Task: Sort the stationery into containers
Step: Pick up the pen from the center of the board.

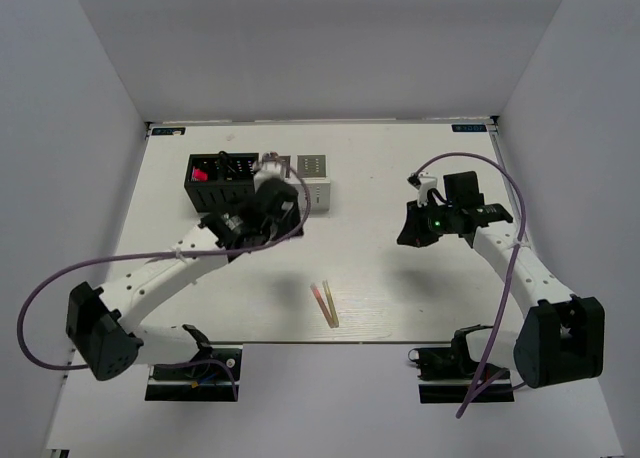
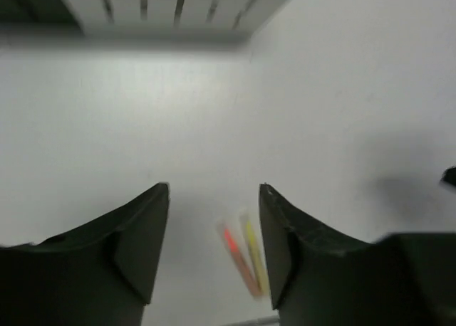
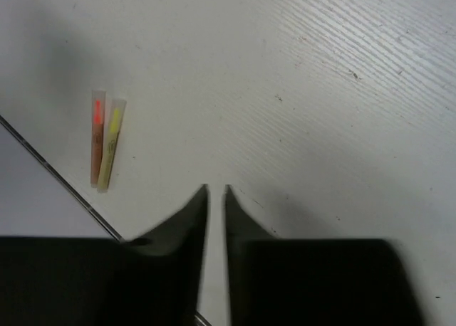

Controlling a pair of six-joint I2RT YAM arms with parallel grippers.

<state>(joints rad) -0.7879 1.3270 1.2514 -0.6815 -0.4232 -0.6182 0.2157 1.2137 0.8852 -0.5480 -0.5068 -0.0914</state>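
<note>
Two thin sticks (image 1: 325,303), one pink-tipped and one yellow, lie side by side near the table's front edge; they also show in the left wrist view (image 2: 242,258) and the right wrist view (image 3: 105,141). The black container (image 1: 222,188) stands at the back left with a pink item (image 1: 199,175) in its left compartment. Beside it stands the light grey container (image 1: 318,191), blurred at the top of the left wrist view (image 2: 164,9). My left gripper (image 1: 270,186) (image 2: 214,187) hovers by the containers, open and empty. Over the right side, my right gripper (image 1: 412,228) (image 3: 216,187) is open only a narrow slit, empty.
White walls close the table in at the back and on both sides. The table's front edge (image 3: 64,180) runs close in front of the sticks. Purple cables loop from both arms.
</note>
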